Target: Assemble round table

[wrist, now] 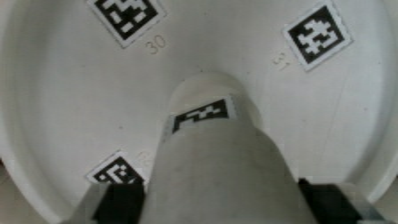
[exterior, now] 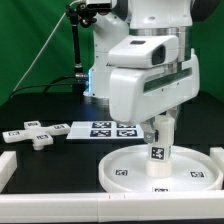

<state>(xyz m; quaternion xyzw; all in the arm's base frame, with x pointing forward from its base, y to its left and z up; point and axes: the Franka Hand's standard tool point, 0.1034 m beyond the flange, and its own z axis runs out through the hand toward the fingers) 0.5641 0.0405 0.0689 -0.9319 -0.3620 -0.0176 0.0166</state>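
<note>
The large rimmed round disc [exterior: 165, 168] lies on the black table at the exterior view's right front. The short thick cylinder leg [exterior: 159, 147] stands upright on the disc's middle, a tag on its side. My gripper [exterior: 160, 128] is shut on the leg's upper part from above. In the wrist view the leg [wrist: 219, 150] runs between my two dark fingertips [wrist: 121, 203], its far end on the disc [wrist: 214, 40], which shows tags around it. The cross-shaped foot piece [exterior: 32, 135] lies on the table at the exterior view's left.
The marker board [exterior: 104, 129] lies behind the disc. White border rails run along the front edge [exterior: 60, 205] and at the left [exterior: 5, 170] and right [exterior: 217, 155]. The arm's base [exterior: 95, 70] stands at the back.
</note>
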